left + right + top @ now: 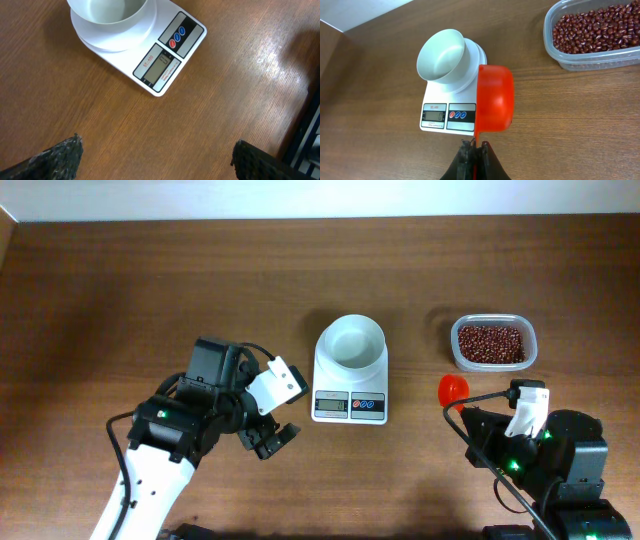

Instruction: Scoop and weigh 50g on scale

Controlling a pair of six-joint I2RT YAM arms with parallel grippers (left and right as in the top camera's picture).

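Right wrist camera gives me the nearest thing: the right gripper (475, 152) is clenched on the thin handle of the red scoop (495, 97), jaws pressed together with the handle between them. The scoop's cup sticks out ahead of the fingers, turned so that I see its outer wall and not its inside — what it carries I cannot tell. Beyond the cup sits the scale (447, 116), flat on the wooden table (560, 125). Its grey display (433, 115) and coloured buttons (460, 115) are on the edge nearest me, and the white bowl (440, 60) is on its platform behind them. The bowl's inside shows plain white. Off to the far right is the clear tub (590, 62), and the beans (595, 27) lie in it as a dark red-brown layer, well apart from the scale.

On the left wrist camera the left gripper (157, 160) stands wide open — its two dark fingertips at the bottom corners, bare wood between them, holding nothing. The scale lies ahead of it at an angle. From overhead, the scoop's cup hangs between scale and tub, nearer the tub, by its near-left corner.
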